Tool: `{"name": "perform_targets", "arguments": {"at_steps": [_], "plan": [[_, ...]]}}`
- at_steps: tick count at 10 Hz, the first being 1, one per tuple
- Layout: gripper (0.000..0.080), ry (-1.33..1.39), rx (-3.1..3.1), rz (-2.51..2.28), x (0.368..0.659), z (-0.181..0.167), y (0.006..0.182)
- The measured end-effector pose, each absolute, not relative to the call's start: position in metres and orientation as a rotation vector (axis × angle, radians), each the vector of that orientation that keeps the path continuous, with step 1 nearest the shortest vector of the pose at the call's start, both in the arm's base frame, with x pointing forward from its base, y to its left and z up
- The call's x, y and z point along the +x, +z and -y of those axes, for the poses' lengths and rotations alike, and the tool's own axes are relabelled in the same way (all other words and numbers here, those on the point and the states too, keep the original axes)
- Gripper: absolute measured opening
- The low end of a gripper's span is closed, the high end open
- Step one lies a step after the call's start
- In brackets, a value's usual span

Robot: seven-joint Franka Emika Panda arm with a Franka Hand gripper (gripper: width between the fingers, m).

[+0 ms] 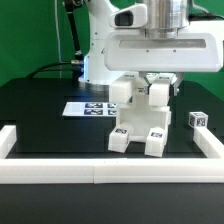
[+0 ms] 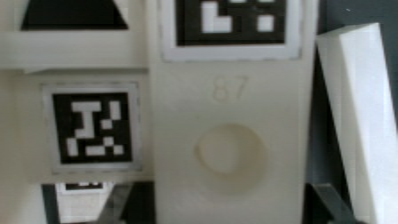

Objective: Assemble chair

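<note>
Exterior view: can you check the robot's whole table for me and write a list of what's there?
Surface: black table, with a white border rail along its front and sides.
Job's things: the chair stands part-built in the middle; a small tagged block lies apart at the exterior view's right.
Clutter: nothing seen; only the marker board lies flat behind the chair.
Grippers: the end effector is closed on the chair's top.
Cables: a dark cable runs toward the arm's base at the back.
Surroundings: green backdrop.
</note>
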State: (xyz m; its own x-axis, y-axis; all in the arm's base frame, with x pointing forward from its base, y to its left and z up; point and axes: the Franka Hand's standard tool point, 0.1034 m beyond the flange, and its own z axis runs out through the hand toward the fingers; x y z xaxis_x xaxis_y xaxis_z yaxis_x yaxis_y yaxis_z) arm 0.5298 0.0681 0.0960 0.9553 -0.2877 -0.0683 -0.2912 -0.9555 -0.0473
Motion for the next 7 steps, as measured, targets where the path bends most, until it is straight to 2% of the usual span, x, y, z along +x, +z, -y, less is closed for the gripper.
{"name": "perform_targets", "arguments": {"at_steps": [7], "plan": [[0.0289, 0.06, -3.051, -0.443, 0.5345, -0.068, 0.0964]]}}
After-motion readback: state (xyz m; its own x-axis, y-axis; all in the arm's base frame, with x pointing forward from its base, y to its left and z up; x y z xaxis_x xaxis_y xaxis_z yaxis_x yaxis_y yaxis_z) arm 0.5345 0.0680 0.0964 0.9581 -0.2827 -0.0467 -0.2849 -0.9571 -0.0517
